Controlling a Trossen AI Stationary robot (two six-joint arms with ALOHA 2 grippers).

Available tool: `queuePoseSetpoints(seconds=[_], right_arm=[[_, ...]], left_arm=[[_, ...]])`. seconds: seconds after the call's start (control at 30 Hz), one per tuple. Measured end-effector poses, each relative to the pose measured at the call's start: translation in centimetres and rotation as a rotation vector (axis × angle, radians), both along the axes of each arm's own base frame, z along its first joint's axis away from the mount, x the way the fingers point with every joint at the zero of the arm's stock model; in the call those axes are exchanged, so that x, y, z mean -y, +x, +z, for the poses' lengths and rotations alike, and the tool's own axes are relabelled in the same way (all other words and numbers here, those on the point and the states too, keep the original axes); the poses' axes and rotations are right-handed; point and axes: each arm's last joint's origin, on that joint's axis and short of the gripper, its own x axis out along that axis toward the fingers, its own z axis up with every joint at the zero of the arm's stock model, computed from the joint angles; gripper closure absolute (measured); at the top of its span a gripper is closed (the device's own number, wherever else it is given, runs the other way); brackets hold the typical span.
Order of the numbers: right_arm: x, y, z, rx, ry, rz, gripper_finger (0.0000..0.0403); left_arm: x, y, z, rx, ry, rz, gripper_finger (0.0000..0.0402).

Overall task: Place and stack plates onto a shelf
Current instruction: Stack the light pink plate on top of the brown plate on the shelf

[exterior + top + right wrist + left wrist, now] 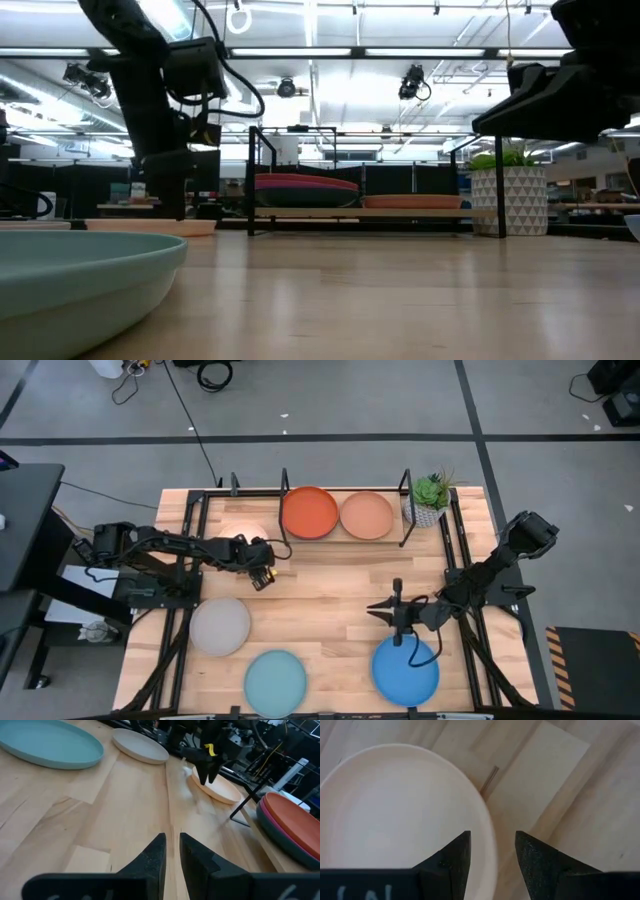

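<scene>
The cream plate (395, 820) lies flat on the table's left half (232, 536). My left gripper (492, 845) is open and points down at the plate's right rim, one finger over the plate and one outside it. Low over the table's right half, my right gripper (172, 840) is slightly open, just beyond the bright blue plate (405, 668). On the black rod shelf (405, 485) at the far edge sit an orange plate (310, 512), stacked on magenta and dark teal ones (280, 827), and a peach-tan plate (367, 515). My left gripper straddles the cream plate's rim (487, 827) from above, pointing down. Whether a finger touches the rim I cannot tell. The plate lies flat on the table.
A grey plate (220, 626) and a pale teal plate (275, 680) lie near the front left. A small potted plant (430, 500) stands at the shelf's right end. Bare wood stretches across the table's middle.
</scene>
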Motion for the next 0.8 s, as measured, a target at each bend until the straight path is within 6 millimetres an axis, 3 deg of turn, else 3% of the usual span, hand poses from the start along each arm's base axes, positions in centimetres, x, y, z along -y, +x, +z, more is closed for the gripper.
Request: queuePoseSetpoints(seconds=[0.3, 0.43, 0.63, 0.8], right_arm=[[0.1, 0.1, 0.0, -0.007, 0.014, 0.021, 0.0343], [0.1, 0.1, 0.0, -0.006, 0.020, 0.019, 0.0343], [0.1, 0.1, -0.1, -0.011, 0.019, 0.019, 0.0343], [0.2, 0.0, -0.3, -0.029, 0.033, 0.003, 0.0343]], left_arm=[[0.1, -1.0, -1.5, -0.015, -0.013, 0.017, 0.0247], [0.2, -1.1, -1.5, -0.021, -0.017, 0.021, 0.0285], [0.2, -1.1, -1.5, -0.018, -0.083, 0.010, 0.0380], [0.3, -0.2, 0.9, 0.001, -0.254, -0.007, 0.0383]])
